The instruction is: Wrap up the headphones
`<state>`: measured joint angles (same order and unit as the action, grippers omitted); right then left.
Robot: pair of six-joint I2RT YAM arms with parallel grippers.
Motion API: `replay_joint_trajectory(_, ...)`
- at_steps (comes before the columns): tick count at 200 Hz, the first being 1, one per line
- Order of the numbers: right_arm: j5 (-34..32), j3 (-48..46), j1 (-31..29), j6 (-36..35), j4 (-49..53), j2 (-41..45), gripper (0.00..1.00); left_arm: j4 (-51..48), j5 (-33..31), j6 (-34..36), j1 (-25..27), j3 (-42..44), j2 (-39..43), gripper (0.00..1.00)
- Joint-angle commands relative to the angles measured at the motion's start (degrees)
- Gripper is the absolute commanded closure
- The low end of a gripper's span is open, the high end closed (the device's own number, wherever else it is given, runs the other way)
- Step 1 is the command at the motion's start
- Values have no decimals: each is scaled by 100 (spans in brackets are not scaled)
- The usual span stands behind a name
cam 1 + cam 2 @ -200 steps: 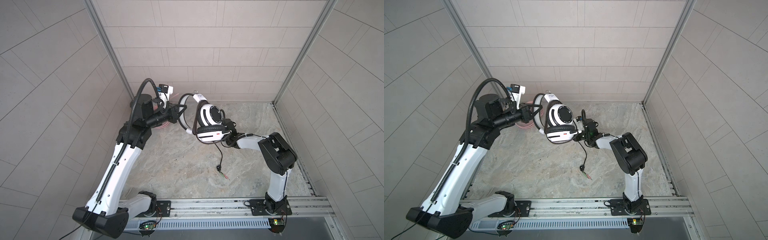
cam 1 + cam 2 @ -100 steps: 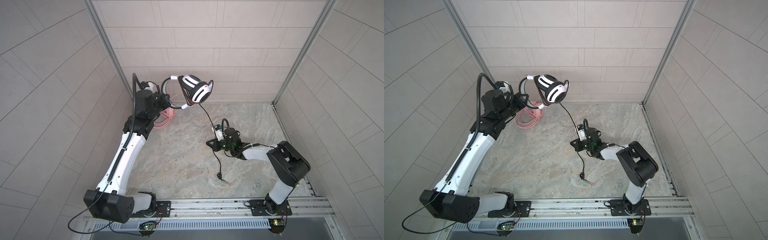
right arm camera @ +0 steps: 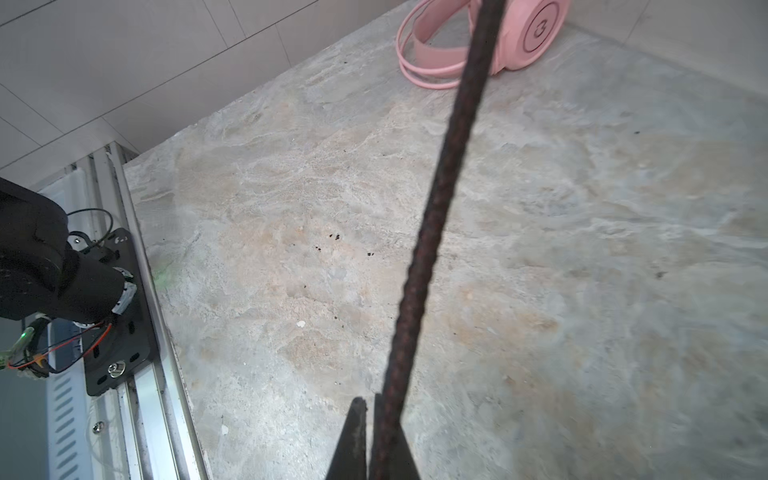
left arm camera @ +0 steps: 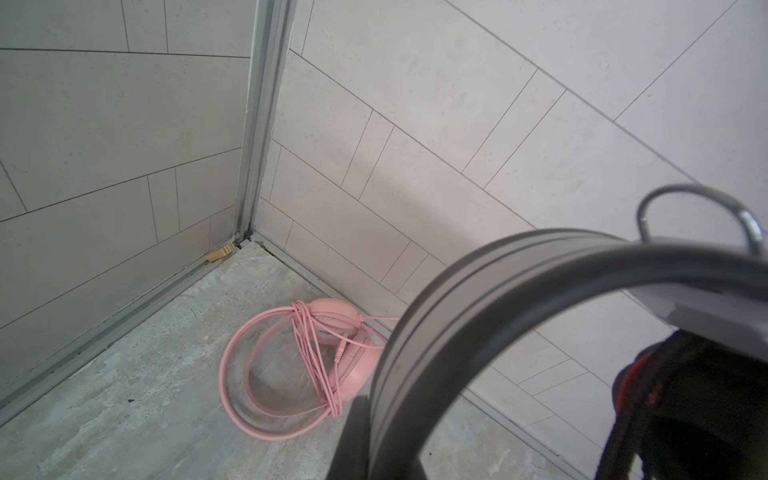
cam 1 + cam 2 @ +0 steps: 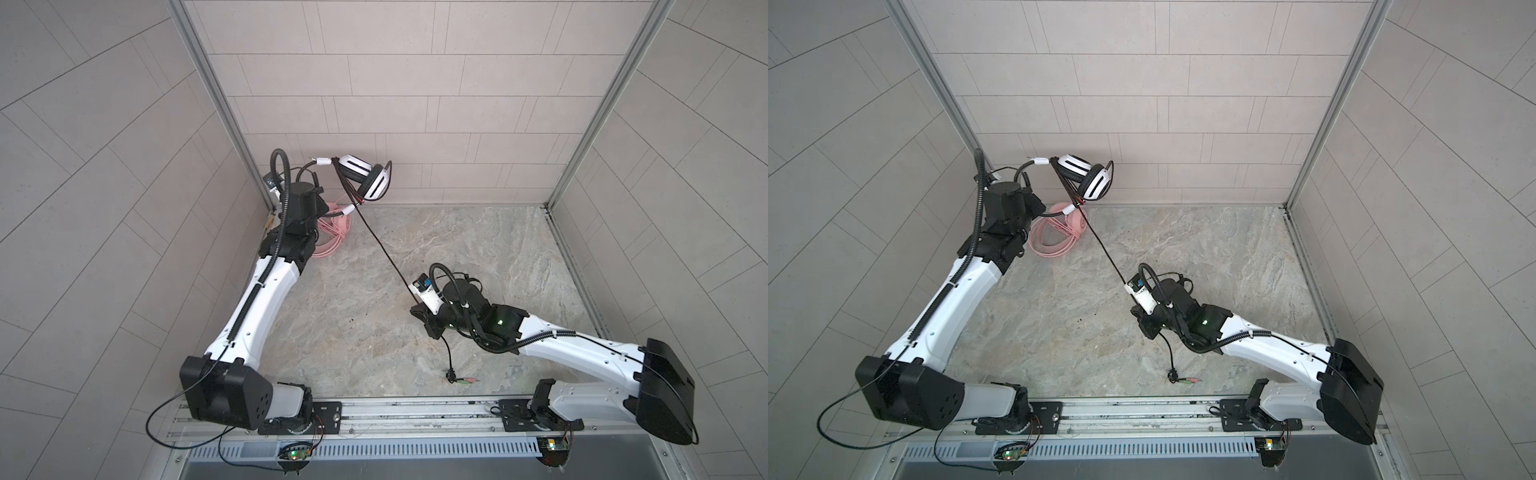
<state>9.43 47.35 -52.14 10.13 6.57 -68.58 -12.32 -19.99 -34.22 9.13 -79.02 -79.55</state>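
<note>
The step in hand looks like winding the cable onto the second headset. The left arm is raised and reaches toward the back corner with its elbow bent. Its left end effector (image 5: 321, 198) is closed on the headband of the white-and-black headset (image 5: 365, 180) and holds it clear of the worktop (image 5: 478, 241). The fingers themselves are hidden behind the wrist and the band.

The pink headset (image 4: 349, 353) lies on the worktop below this end effector, near the corner. Its thin cable is already looped around it, so that one appears done.

Several strands of the black cable (image 5: 382, 249) already cross the lifted headset between its two ear-cup ends. From there the cable runs in a taut straight line down to the right end effector (image 5: 417, 308).

The right arm stretches low and nearly flat over the worktop, its wrist turned toward the headset. The right wrist view shows its jaws pinched on the cable. Beneath this end effector the rest of the cable hangs slack, and the plug end (image 5: 459, 379) rests on the worktop.

The next move likely calls for carrying the taut line around the headset for another turn. Tension would have to be kept so the laid strands do not slip. The right end effector would then need a new grip nearer the plug, since a fair length is unwound.
</note>
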Motion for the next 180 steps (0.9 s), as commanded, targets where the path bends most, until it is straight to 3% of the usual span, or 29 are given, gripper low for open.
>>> replay_joint_trajectory(1,-592,373,-79,-450,656,401,93,649,-207,142,-24,32,-52,100)
replay_joint_trajectory(43,-1104,1060,-81,-767,580,581,93,613,-245,401,260,685,51,100)
replay_joint_trajectory(90,-1744,1469,-56,-1017,198,592,93,40,-509,1410,1234,1131,153,100)
replay_joint_trajectory(141,-2111,1813,399,-1226,225,727,92,-1081,631,2313,1912,1242,265,100)
replay_joint_trajectory(180,-1742,1838,1181,-877,158,812,92,-2053,1583,2956,2382,1043,287,100)
